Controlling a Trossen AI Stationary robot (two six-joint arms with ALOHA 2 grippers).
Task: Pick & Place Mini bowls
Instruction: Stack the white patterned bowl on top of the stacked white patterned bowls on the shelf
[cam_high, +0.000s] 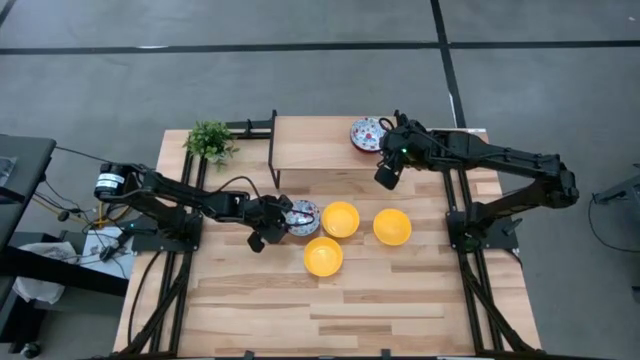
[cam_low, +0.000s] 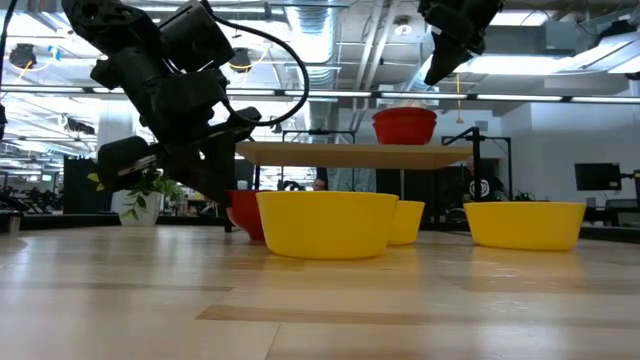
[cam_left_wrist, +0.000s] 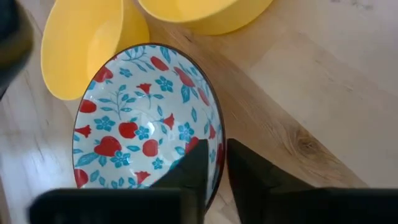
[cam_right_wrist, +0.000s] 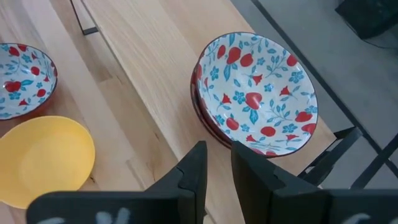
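A white mini bowl with red-and-blue flowers (cam_high: 303, 216) (cam_left_wrist: 137, 124) sits on the wooden table, with my left gripper (cam_high: 283, 222) (cam_left_wrist: 216, 149) shut on its rim. Three yellow mini bowls (cam_high: 340, 219) (cam_high: 392, 227) (cam_high: 323, 256) stand right beside it on the table. More floral bowls (cam_high: 367, 133) (cam_right_wrist: 258, 87) sit stacked on the right end of a raised wooden shelf (cam_high: 310, 145). My right gripper (cam_high: 385, 178) (cam_right_wrist: 217, 152) hangs in the air near that stack, its fingers a little apart, with nothing between them. My left gripper has the floral bowl's rim (cam_left_wrist: 219, 134) on the side toward the table's left. One finger (cam_left_wrist: 193, 168) is inside the bowl and the other (cam_left_wrist: 249, 174) outside. The fingers slant down from the table's left. In the low view the bowl's base (cam_low: 243, 232) rests on the table.
A small green potted plant (cam_high: 210, 140) stands at the table's far left corner. The shelf's black frame (cam_high: 272, 150) rises behind the bowls. Bare wood lies toward the near edge (cam_high: 330, 320).
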